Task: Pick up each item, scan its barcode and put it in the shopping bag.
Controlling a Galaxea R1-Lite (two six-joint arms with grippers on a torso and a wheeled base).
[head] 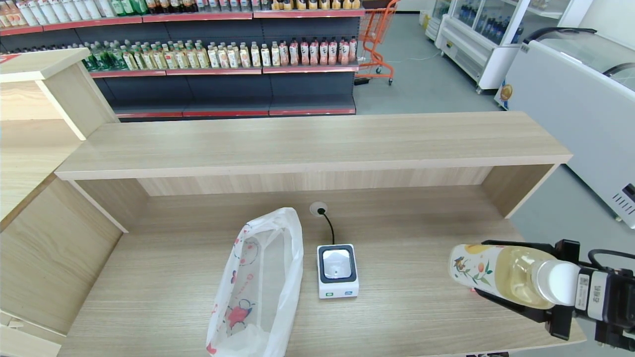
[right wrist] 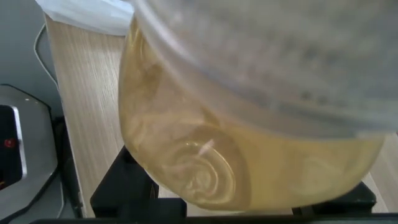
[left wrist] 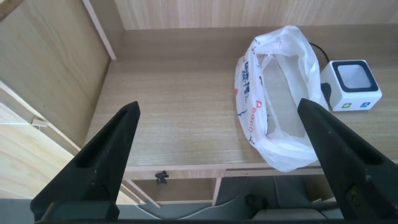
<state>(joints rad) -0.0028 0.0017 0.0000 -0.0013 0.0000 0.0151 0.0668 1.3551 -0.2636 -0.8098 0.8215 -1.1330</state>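
Note:
A bottle (head: 501, 275) of pale yellow drink with a white cap and a fruit-printed label lies sideways in the air over the desk's right front corner. My right gripper (head: 488, 271) is shut on it, one black finger above and one below. In the right wrist view the bottle (right wrist: 249, 118) is pressed close to the lens. A white shopping bag (head: 260, 287) lies open on the desk left of centre. Beside it stands the white barcode scanner (head: 337, 270), window facing up. My left gripper (left wrist: 217, 168) hangs open over the desk's front left, with the bag (left wrist: 277, 93) and scanner (left wrist: 351, 84) beyond it.
The wooden desk (head: 412, 307) is walled by a raised counter ledge (head: 307, 144) behind and side panels left and right. A black cable (head: 328, 225) runs from the scanner to a hole at the back. A white freezer (head: 575, 109) stands off to the right.

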